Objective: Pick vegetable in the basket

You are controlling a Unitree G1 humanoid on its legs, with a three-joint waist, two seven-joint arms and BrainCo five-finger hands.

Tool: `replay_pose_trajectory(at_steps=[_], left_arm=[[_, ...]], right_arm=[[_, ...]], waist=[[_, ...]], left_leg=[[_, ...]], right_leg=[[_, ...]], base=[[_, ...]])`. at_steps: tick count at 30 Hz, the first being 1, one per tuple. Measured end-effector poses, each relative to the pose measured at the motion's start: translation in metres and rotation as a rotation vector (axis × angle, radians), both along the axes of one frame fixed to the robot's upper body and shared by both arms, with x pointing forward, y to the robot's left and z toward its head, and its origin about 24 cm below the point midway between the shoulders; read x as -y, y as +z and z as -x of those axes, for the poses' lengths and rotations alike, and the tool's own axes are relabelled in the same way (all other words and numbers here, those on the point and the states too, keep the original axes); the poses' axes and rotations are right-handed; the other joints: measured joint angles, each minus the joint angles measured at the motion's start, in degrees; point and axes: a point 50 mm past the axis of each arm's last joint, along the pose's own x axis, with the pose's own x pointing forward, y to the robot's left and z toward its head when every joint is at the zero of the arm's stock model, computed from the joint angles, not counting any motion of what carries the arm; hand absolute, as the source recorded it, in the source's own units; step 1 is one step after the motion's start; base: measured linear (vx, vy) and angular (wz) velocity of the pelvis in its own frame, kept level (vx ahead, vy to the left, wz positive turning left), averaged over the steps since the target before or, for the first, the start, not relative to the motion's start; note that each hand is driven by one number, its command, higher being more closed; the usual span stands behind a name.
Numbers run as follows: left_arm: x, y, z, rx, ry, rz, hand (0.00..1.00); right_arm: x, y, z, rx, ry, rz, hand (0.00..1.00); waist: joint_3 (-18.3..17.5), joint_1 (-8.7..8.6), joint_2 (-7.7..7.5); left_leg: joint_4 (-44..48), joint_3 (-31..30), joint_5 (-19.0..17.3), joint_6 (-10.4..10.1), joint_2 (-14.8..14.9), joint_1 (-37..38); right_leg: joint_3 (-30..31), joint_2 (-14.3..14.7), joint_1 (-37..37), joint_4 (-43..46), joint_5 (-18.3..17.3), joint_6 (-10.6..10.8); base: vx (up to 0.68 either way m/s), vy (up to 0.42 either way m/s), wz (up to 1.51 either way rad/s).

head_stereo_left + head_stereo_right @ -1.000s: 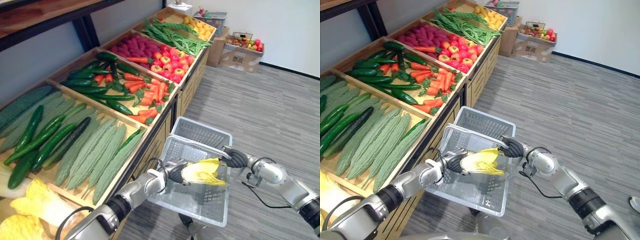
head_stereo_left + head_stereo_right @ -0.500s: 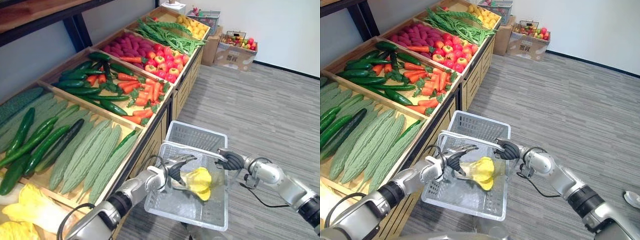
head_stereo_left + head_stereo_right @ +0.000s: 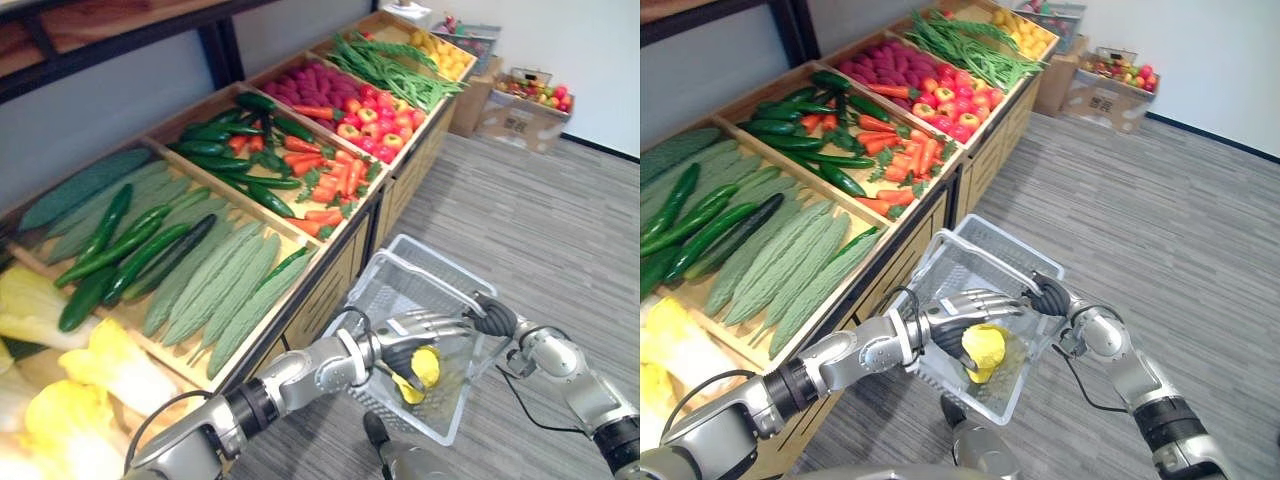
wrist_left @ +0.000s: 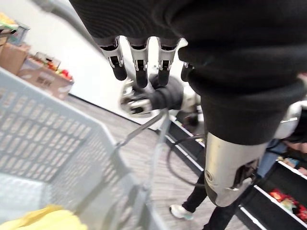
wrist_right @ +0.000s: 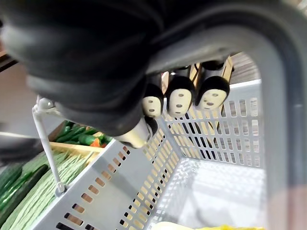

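Silver, dark-tipped fingers [image 4: 139, 67] of my left hand [image 3: 418, 325] reach out straight and loose, holding nothing. They hover over the light grey plastic mesh basket [image 3: 398, 280] at the lower centre of the eye views. Just below them the yellow leafy vegetable [image 3: 421, 369] lies inside the basket, on its floor. My right hand [image 3: 492, 317], coming in from the lower right, is curled tight round the basket's grey handle [image 5: 280, 110] and holds the basket off the floor. To the basket's left runs the long wooden desk [image 3: 318, 296] of slanted bins. Pale green ridged bitter gourds [image 3: 215, 290] lie nearest, dark green cucumbers [image 3: 130, 250] beside them, and orange carrots [image 3: 320, 185] higher up the frame.
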Motion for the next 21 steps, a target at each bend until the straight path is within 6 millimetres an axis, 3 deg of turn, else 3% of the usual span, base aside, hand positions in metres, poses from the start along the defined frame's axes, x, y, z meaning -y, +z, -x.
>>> replay_pose_trajectory(at_steps=[6,11,12,16,19,21], left_arm=[[0.016,0.031,0.036,-0.031,-0.200,0.162,0.00],[0.005,0.040,0.049,-0.069,-0.243,0.207,0.00],[0.003,0.043,0.053,-0.077,-0.246,0.228,0.00],[-0.015,0.054,0.055,-0.060,-0.168,0.313,0.00],[-0.043,0.066,0.046,-0.018,0.013,0.440,0.00],[-0.076,0.069,0.036,0.015,0.231,0.527,0.00]], right_arm=[[0.037,-0.010,0.004,0.012,-0.254,-0.014,1.00],[0.063,-0.017,0.012,0.015,-0.423,-0.025,1.00],[0.074,-0.020,0.018,0.011,-0.483,-0.030,1.00],[0.105,-0.037,0.048,-0.024,-0.704,-0.058,1.00],[0.120,-0.058,0.078,-0.081,-0.857,-0.098,1.00],[0.122,-0.085,0.107,-0.161,-0.982,-0.139,1.00]], waist=[[-0.44,1.28,0.81],[-1.05,2.03,1.86],[-1.32,2.90,2.27],[-1.80,4.53,3.03],[-2.50,5.50,2.90],[-3.19,5.84,2.33]], left_leg=[[0.23,-4.61,-0.17,0.48,-0.80,-2.30],[0.95,-8.79,-0.16,0.69,-0.76,-4.66],[1.00,-9.70,0.10,1.15,-0.80,-5.50],[0.63,-15.72,1.04,2.53,-1.42,-8.48],[-2.03,-21.81,3.21,4.29,-4.00,-11.42],[-4.73,-26.68,5.17,5.24,-6.34,-12.42]], right_leg=[[-4.04,-2.61,0.31,0.62,-0.49,0.01],[-7.56,-4.24,0.38,0.62,-0.57,-0.09],[-8.33,-4.55,0.43,0.60,-0.57,-0.09],[-13.82,-6.75,1.23,0.54,-1.19,-0.02],[-19.26,-9.61,1.77,0.27,-1.51,0.22],[-23.70,-11.58,3.72,-1.56,-1.54,0.20]], base=[[-0.10,-0.012,0.40],[-0.07,-0.012,0.41],[-0.04,-0.005,0.52],[-0.04,-0.006,0.75],[-0.04,0.005,1.03],[0.00,0.017,1.05]])
